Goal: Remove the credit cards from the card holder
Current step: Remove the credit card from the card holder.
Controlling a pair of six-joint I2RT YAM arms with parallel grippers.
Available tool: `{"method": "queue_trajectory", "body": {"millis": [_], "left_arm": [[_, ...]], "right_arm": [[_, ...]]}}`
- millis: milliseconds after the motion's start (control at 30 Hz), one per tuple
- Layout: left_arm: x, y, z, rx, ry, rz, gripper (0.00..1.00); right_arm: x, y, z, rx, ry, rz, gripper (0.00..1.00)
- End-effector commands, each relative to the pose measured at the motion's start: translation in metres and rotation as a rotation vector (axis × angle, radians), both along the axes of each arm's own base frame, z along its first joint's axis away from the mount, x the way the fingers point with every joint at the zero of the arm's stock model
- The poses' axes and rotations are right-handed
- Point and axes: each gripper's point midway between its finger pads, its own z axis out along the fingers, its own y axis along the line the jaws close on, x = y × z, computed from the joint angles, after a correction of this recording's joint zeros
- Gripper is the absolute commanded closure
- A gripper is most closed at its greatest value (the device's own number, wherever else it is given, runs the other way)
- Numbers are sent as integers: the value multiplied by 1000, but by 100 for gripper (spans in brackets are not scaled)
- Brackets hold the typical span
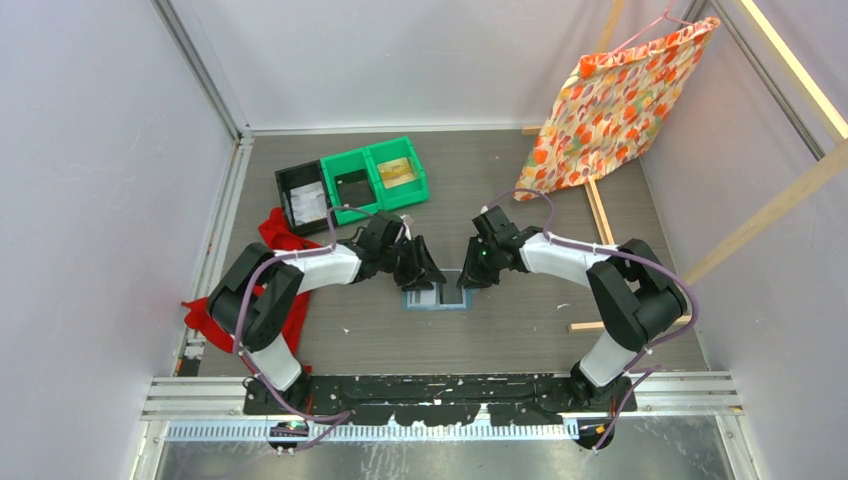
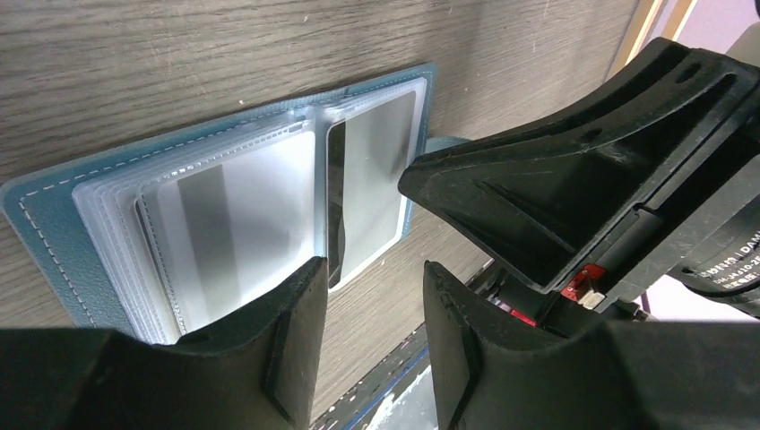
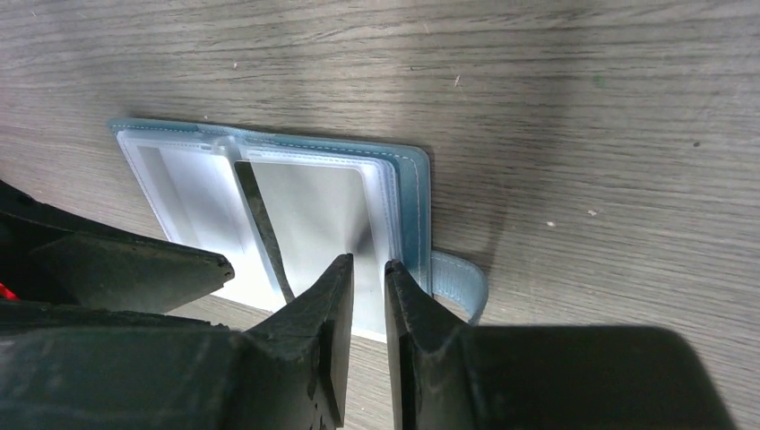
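Card holder (image 1: pixel 437 296) lies open on wooden table (image 1: pixel 520 320), between both grippers. Credit cards (image 2: pixel 242 210) sit in clear sleeves. Left gripper (image 2: pixel 372 296) partly open, holding nothing. Right gripper (image 3: pixel 369 269) at holder's near edge, gap narrow; grip on sleeve possibly, cannot tell.

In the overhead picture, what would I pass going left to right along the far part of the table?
Black tray → green bin with a dark item → green bin with a gold item → orange patterned cloth bag hanging from a wooden frame.
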Motion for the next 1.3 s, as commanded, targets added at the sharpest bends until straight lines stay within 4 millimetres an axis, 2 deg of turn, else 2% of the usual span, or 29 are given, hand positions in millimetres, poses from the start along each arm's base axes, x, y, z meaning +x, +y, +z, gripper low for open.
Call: {"method": "queue_trajectory", "body": {"millis": [0, 367, 767, 967, 1267], "left_arm": [[9, -9, 7, -27, -35, -11, 55], [7, -10, -8, -25, -9, -8, 55], [11, -13, -14, -55, -11, 16, 61], [10, -7, -18, -48, -26, 45, 72], [14, -14, -3, -156, -55, 64, 89]], "right_arm": [[2, -2, -7, 5, 2, -10, 76], [-3, 3, -19, 53, 46, -17, 77], [-5, 2, -23, 56, 59, -16, 79], [-7, 0, -25, 58, 67, -17, 79], [-8, -1, -28, 57, 75, -17, 79]]}}
